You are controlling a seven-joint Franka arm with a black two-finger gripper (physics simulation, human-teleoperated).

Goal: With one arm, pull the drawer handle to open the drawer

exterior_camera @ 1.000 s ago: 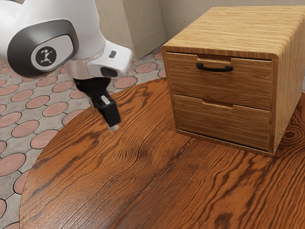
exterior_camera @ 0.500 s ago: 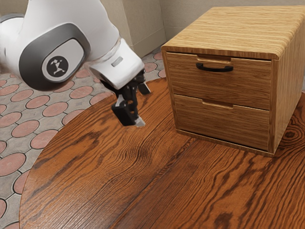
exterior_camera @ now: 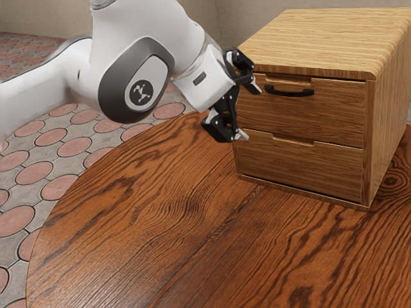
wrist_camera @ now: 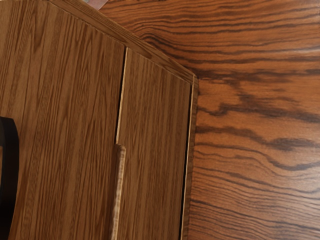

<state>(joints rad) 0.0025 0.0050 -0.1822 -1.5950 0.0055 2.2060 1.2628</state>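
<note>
A light wooden cabinet (exterior_camera: 321, 38) with two drawers stands on the round dark wooden table (exterior_camera: 192, 244). The top drawer (exterior_camera: 295, 112) carries a black handle (exterior_camera: 289, 91) and sits flush with the cabinet front. My black gripper (exterior_camera: 244, 109) is open, tilted toward the cabinet's front corner on the exterior view's left, just short of the black handle and a little below it. In the wrist view the black handle (wrist_camera: 7, 175) curves along the edge of the top drawer (wrist_camera: 60, 125), with the lower drawer (wrist_camera: 155, 150) beside it.
The lower drawer (exterior_camera: 298, 163) has a wooden lip grip (exterior_camera: 292, 139) and is flush too. Tiled floor (exterior_camera: 38, 160) lies beyond the table's edge on the exterior view's left. The wide table surface in front of the cabinet is bare wood (wrist_camera: 260, 125).
My arm has swung toward the exterior view's right and risen, carrying the gripper from mid-table up to the cabinet front. The hand has turned to face the drawers.
</note>
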